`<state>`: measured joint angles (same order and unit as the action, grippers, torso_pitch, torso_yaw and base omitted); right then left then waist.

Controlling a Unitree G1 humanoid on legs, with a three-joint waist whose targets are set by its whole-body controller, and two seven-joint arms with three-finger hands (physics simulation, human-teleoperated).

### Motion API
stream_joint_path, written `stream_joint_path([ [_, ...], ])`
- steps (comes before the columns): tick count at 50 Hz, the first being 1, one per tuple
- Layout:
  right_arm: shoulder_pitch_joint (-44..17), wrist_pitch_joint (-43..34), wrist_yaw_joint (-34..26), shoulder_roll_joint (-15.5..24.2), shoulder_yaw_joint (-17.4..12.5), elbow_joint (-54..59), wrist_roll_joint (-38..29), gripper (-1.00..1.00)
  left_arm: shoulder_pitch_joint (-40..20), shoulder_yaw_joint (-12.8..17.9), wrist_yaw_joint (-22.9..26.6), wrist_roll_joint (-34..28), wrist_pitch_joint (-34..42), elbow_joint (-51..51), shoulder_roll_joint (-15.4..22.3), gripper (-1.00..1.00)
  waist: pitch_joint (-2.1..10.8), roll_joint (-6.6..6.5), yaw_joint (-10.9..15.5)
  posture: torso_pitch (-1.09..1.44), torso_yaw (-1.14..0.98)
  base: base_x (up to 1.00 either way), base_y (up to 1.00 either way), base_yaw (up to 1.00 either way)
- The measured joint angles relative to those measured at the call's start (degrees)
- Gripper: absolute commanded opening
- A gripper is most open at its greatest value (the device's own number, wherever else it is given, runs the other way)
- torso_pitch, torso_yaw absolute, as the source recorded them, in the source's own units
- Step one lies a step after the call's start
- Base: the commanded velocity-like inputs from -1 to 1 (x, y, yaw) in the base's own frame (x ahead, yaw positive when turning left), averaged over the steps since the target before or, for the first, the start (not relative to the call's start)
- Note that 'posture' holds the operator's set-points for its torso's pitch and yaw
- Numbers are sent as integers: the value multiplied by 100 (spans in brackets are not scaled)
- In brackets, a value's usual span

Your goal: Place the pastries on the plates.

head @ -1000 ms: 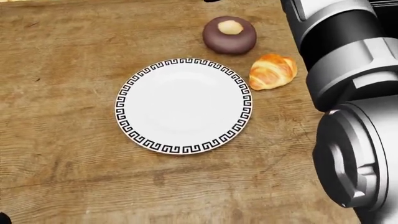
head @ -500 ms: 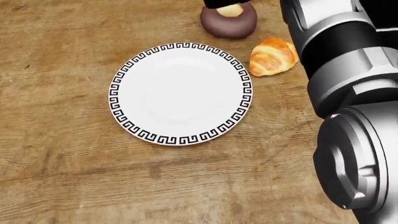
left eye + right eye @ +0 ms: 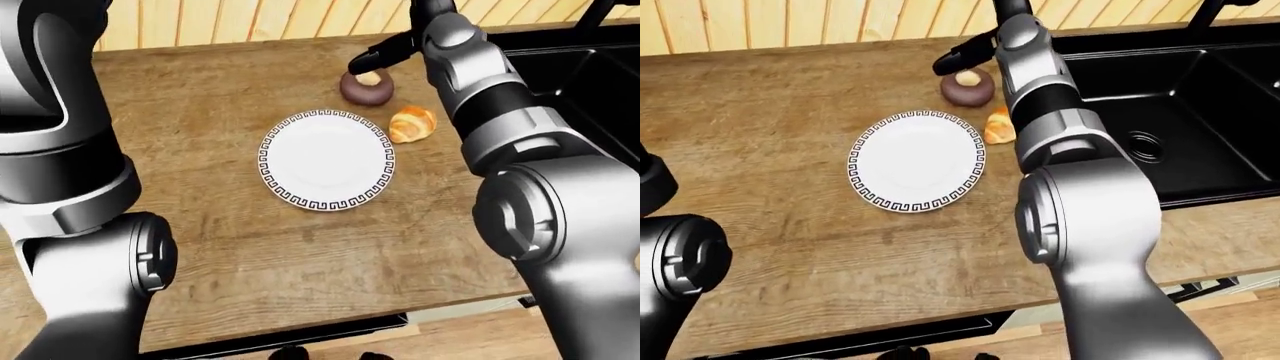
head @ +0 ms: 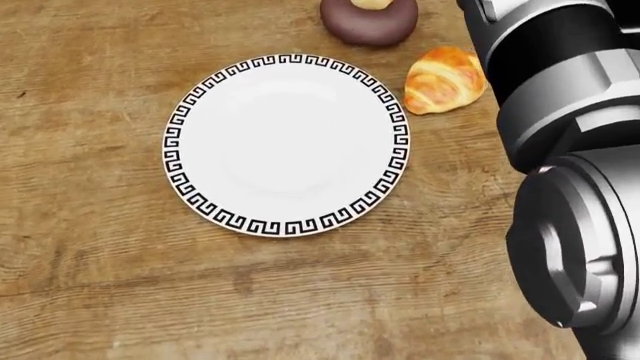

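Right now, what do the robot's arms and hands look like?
Both arms are built of glossy silver-grey rounded shells with black bands between the segments and big disc-shaped joint caps. The right arm ends in a black right hand with slim dark fingers. The left arm has the same finish; its hand is out of view. No cables or markings show.

The right hand (image 3: 375, 57) hovers over the chocolate pastry (image 3: 366, 88) beside the plate (image 3: 327, 159).

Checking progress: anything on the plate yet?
Nothing: the plate is bare. The croissant and chocolate pastry lie on the wood beside it. The right hand hovers over the chocolate pastry; its fingers' grip is unclear.
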<state>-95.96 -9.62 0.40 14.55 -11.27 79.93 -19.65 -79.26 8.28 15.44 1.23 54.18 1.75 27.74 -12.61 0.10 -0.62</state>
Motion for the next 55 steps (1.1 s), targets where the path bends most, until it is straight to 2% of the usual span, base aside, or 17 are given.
stream_joint_path([
  [12,-23,-213,-72,-37,19,15,-325,100,32,-24,49,-16,-47,-8,-31,100,-217,-21,-20,33,0,0,0,0],
  [18,18,-313,24,-83,222,15,-648,100,61,-27,88,-31,-10,-68,-24,100,-322,-36,-29,37,0,0,0,0],
  [28,54,-358,298,-133,68,31,-755,100,91,-8,105,-57,-12,-91,-17,100,-486,-54,-35,42,0,0,0,0],
  [35,63,-284,1095,-166,-147,27,-641,100,156,-10,115,-49,57,-244,-22,100,-602,-60,-19,46,0,0,0,0],
  [38,44,-245,1593,-163,-435,6,-364,100,169,-10,115,-49,82,-257,-29,100,-649,-57,-8,46,0,0,0,0],
  [42,93,-210,1970,-196,-390,-36,-130,100,179,0,115,-49,136,-278,-24,100,-688,-30,-17,46,0,0,0,0],
  [48,150,-251,1764,-216,-164,20,-112,100,131,1,138,-28,173,-322,-8,100,-746,-21,-14,46,0,0,0,0],
  [55,104,-322,1454,-165,-50,10,-254,100,74,-5,148,-24,184,-268,17,100,-792,-23,-17,46,0,0,0,0],
])
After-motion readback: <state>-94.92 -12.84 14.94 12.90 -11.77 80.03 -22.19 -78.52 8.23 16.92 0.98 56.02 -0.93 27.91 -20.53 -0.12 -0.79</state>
